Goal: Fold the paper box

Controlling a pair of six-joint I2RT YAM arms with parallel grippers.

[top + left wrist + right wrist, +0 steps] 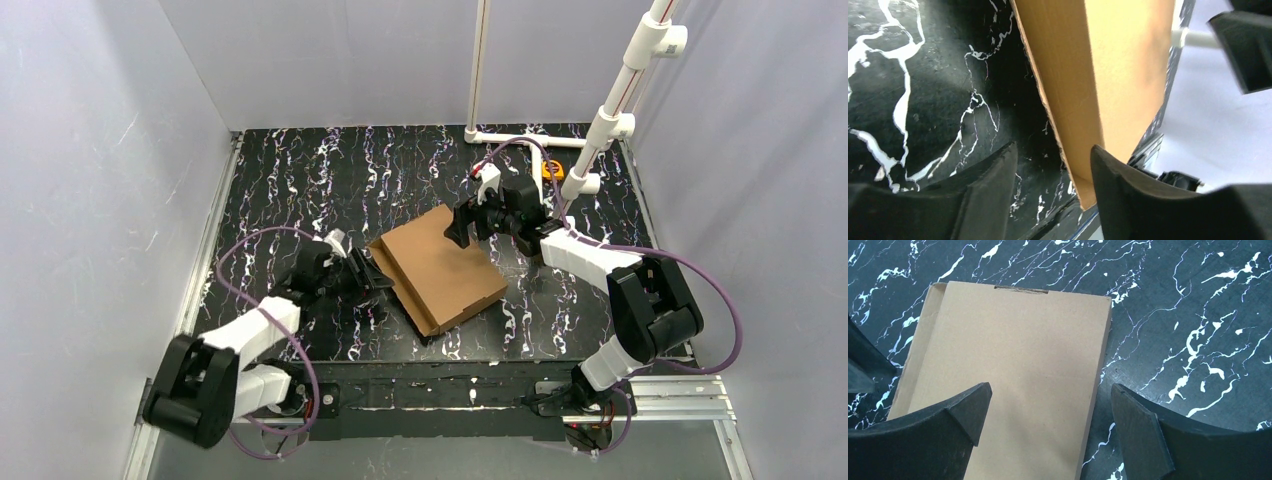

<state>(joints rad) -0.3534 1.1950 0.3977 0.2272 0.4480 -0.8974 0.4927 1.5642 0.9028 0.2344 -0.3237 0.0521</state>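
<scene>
The box [445, 265] lies on the table [330, 180], in the middle, between the two arms. Its long way runs from far to near and slants a bit to the right. It looks mostly flat, with a raised strip along its left long side.

The left pincer [372, 278] is right at that left long side, so it is the nearer one for this edge. In the left wrist view its two fingers stand about half apart, and the thin edge of the box goes up between them. The right finger [1128, 195] sits against the cardboard or very close to it. The left finger [993, 195] is apart from it, with dark table showing in the gap. So this pincer is not pinching yet and holds nothing. I think the next move hangs on this: the edge is already between the fingers, so the pincer only has to close on it or push it.

The right pincer [462, 228] hangs over the far right end of the box. It is wide open and holds nothing. In its own view the box top shows between the fingers, with a small slot at the far edge.

Some things are hard to see. The left wrist view shows only a strip of the box, so I cannot tell if the right finger really touches it. The right wrist view cuts off the near end of the box. The tabs and the underside are hidden.
</scene>
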